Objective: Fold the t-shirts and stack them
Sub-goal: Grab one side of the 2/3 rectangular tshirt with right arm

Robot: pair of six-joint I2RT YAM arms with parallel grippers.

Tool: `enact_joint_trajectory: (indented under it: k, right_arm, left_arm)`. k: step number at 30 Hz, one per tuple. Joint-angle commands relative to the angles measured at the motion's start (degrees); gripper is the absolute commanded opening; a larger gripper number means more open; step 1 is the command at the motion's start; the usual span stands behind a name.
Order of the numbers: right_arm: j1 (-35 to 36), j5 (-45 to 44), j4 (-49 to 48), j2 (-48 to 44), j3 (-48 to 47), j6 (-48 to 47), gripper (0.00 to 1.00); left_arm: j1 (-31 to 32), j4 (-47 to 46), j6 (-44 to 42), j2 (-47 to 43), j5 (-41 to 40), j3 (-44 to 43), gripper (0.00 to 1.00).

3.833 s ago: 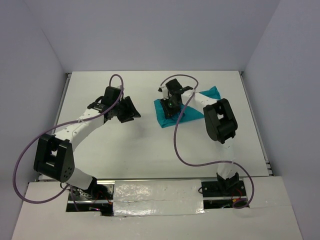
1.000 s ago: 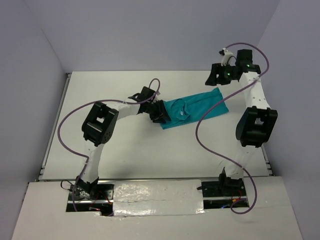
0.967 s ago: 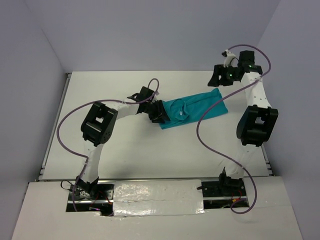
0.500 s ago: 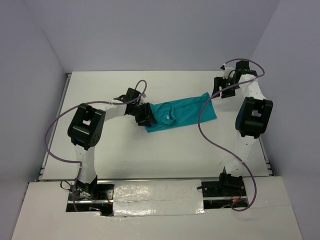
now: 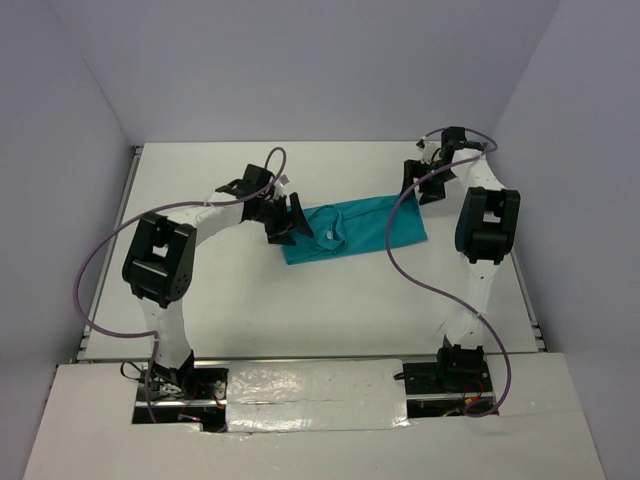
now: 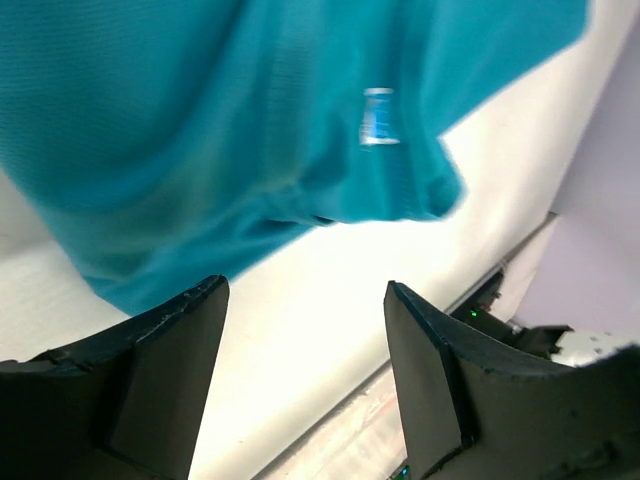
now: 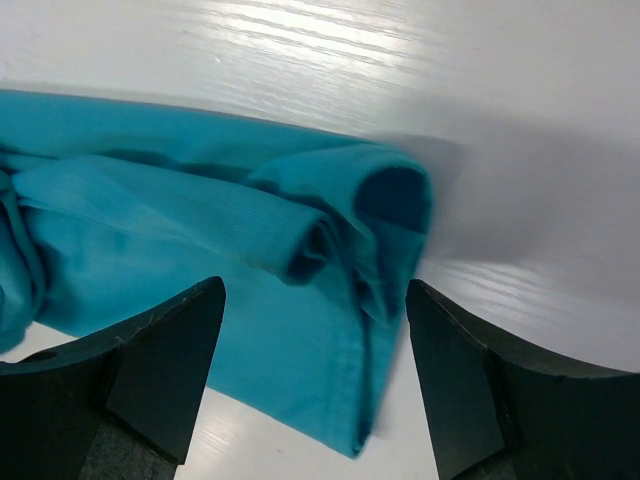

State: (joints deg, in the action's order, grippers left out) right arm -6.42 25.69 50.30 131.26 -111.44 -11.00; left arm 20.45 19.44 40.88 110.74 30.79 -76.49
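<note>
Teal t-shirt (image 5: 355,228), centre frame, looks light and limp; my left gripper (image 5: 288,219) and right gripper (image 5: 419,184) gape empty, so I'd pinch its end hems.

1. The left arm bends inward toward the centre; the left end effector (image 5: 284,219) has its jaws spread wide, gripping nothing.
2. The right arm reaches far forward; the right end effector (image 5: 417,186) also gapes, empty.

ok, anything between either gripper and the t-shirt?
Nothing visible. The left gripper and right gripper sit open at opposite ends of the t-shirt, with only bare table in the left gap and the t-shirt's end in the right one.
</note>
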Motion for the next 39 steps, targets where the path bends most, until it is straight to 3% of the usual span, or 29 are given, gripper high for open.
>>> enact_joint_trajectory:
  k: [1,11,20,25,27,29,30,32,39]
  right_arm:
    - [1.49,-1.26,-2.31,0.31,-0.46,5.29,0.81]
    - [2.2,-7.68,-2.23,2.77,-0.71,5.99,0.8]
    - [2.64,-5.65,-2.4,4.26,1.31,6.17,0.67]
    - [2.55,-2.67,-2.05,4.7,1.22,6.17,0.39]
    - [2.55,-1.96,-1.96,4.62,1.57,6.0,0.34]
    - [2.55,-1.35,-1.96,4.53,1.66,5.82,0.19]
    - [2.46,-0.91,-2.05,4.44,1.92,5.82,0.07]
    - [2.46,0.49,-3.45,3.57,3.32,5.91,0.0]
    - [2.37,5.85,-8.55,-7.31,7.55,4.68,0.0]
  left_arm:
    - [-0.14,0.77,-0.46,-5.43,3.14,-2.26,0.77]
    - [-3.48,0.95,1.3,-16.51,2.17,2.39,0.78]
    - [-6.65,1.39,2.71,-25.74,1.03,9.07,0.78]
    - [-7.18,0.69,3.94,-29.08,0.86,12.14,0.78]
    - [-7.26,0.16,4.55,-30.14,0.86,13.29,0.78]
    - [-7.26,-0.1,5.17,-30.67,0.86,13.99,0.78]
    - [-7.35,-0.28,5.35,-31.19,1.03,14.52,0.78]
    - [-7.35,-0.63,5.61,-31.98,1.03,14.96,0.78]
    - [-7.44,0.6,5.09,-32.95,0.33,15.67,0.78]
